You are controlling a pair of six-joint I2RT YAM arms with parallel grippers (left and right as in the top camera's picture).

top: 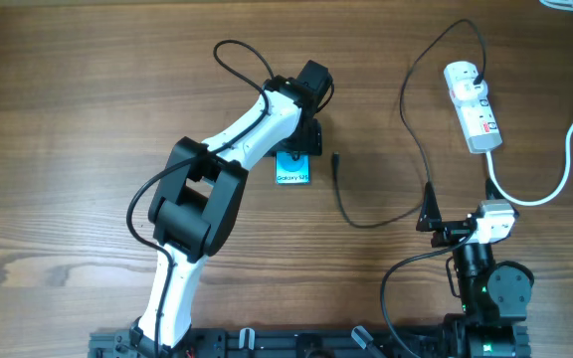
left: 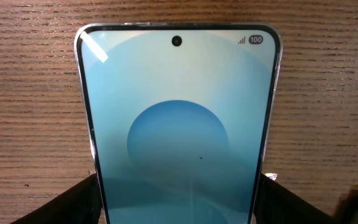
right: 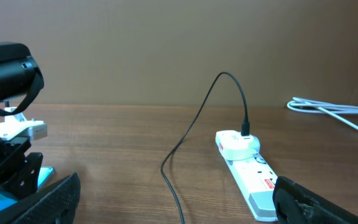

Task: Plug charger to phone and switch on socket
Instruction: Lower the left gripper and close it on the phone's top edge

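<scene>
- Teal-screened phone (top: 293, 171): lies flat on the wooden table (top: 68, 99), directly under my left gripper (top: 299, 144), whose fingers (left: 67, 202) are closed against both of its long edges.
- Black charger (right: 246, 126): plugged into the socket (top: 473, 104) at far right. Its free tip lies just right of the phone, not touching it.
- Right gripper (top: 431, 214): I see its jaws wide apart and holding nothing, beside the cable's loop and well apart from the phone.
</scene>
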